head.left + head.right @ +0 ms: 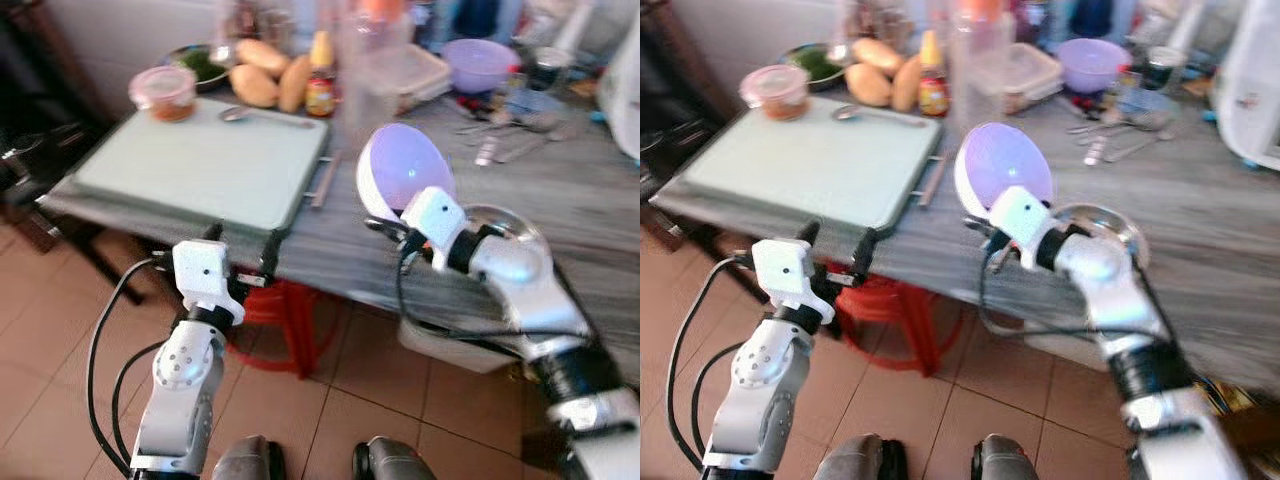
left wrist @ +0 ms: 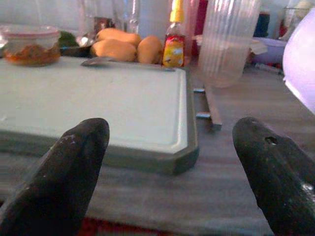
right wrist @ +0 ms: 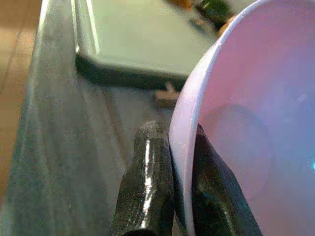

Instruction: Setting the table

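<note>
Two grippers: our right gripper [image 3: 170,196] pinches a lilac bowl's [image 1: 404,168] rim above the table [image 1: 560,200]; our left gripper [image 2: 172,167] gapes wide before the tray [image 1: 205,165].

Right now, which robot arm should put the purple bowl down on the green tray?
The right one, probably. The right gripper already pinches the rim of the purple bowl, held tilted above the table beside the green tray. The left gripper is open, holding nothing, at the tray's near edge.
</note>
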